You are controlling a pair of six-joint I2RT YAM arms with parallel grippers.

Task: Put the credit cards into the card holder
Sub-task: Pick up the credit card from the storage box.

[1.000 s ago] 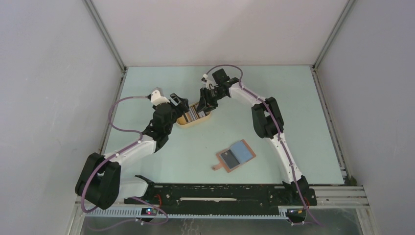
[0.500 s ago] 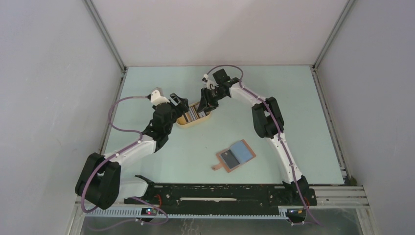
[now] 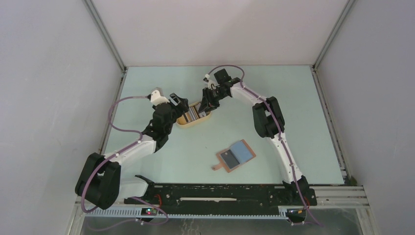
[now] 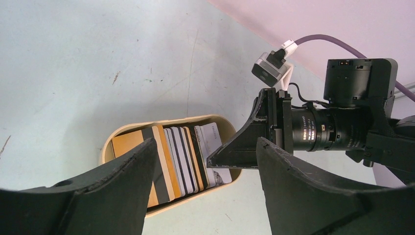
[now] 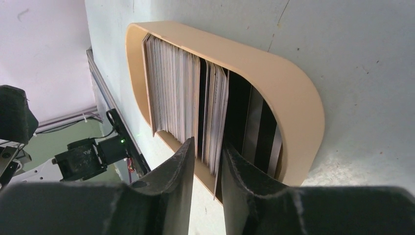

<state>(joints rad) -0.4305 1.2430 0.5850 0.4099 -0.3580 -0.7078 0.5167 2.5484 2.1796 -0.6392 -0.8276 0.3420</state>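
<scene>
From above, we see a tan oval tray (image 3: 193, 123) packed with upright cards (image 3: 195, 113) on the pale tabletop (image 3: 303, 107). The left tool (image 3: 181, 105) sits at the tray's left end, and the right tool (image 3: 205, 100) dips in at its far right end. The card holder (image 3: 236, 154) lies unfolded well apart from the tray, nearer the arm bases.

From the left wrist, that tool is spread wide and holds nothing. It hovers close to the tray, with the cards in view between its prongs.

From the right wrist, two fingers (image 5: 171, 196) stand close together on either side of a thin bundle at the tray's emptier end. We cannot tell whether they pinch it yet. To do this well, we judge, the right tool should take one card only, grip firmly and lift straight up, while the left tool steadies the tray.
</scene>
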